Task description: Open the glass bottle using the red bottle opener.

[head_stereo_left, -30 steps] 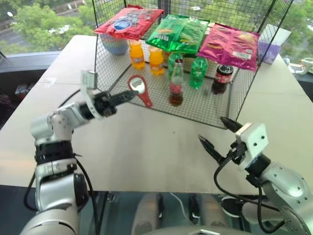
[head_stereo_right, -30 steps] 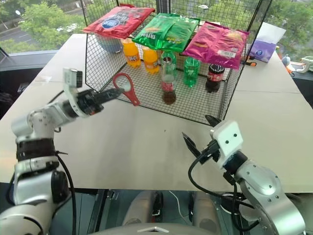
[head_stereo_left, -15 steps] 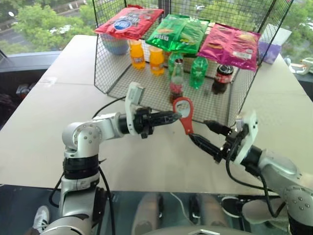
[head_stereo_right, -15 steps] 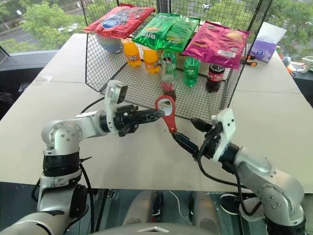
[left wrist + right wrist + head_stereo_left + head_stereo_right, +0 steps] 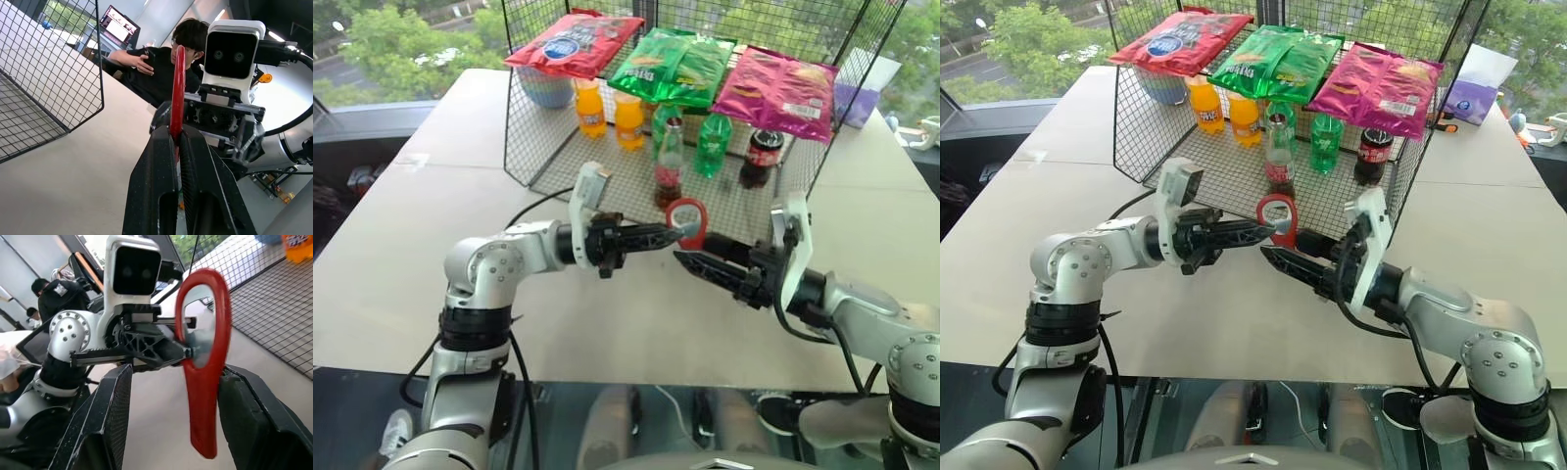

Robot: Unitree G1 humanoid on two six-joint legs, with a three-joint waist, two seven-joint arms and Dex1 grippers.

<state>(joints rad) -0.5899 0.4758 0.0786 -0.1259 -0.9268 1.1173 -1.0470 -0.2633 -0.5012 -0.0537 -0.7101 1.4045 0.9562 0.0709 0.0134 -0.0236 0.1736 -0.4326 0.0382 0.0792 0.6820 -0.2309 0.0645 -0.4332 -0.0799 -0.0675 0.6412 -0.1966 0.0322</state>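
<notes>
Above the bench (image 5: 391,245), just in front of the wire basket (image 5: 548,147), the left end effector (image 5: 680,233) is clamped tight on the ring head of the red bottle opener (image 5: 689,217), which stands upright with its handle hanging down. The right end effector (image 5: 690,262) faces it at half width, one finger on each side of the handle in the right wrist view, with a gap at the left finger only; I read it as not yet gripping.

Step in hand, as I judge it: handing the opener from left to right. To do it well I want the right fingers squared to the flat handle and fully closed low on it before the left lets go, leaving the ring head free for the cap.

The glass bottle (image 5: 669,162) stands upright inside the basket, near its front middle, well apart from both end effectors.

Count:
- glass bottle: one
- opener: one
- orange drink bottles (image 5: 591,106): two
- green plastic bottles (image 5: 712,143): two
- squat cola bottle (image 5: 760,157): one
- snack bags (image 5: 769,90) on the basket top: three
- person (image 5: 161,73) in the left wrist view: one
</notes>
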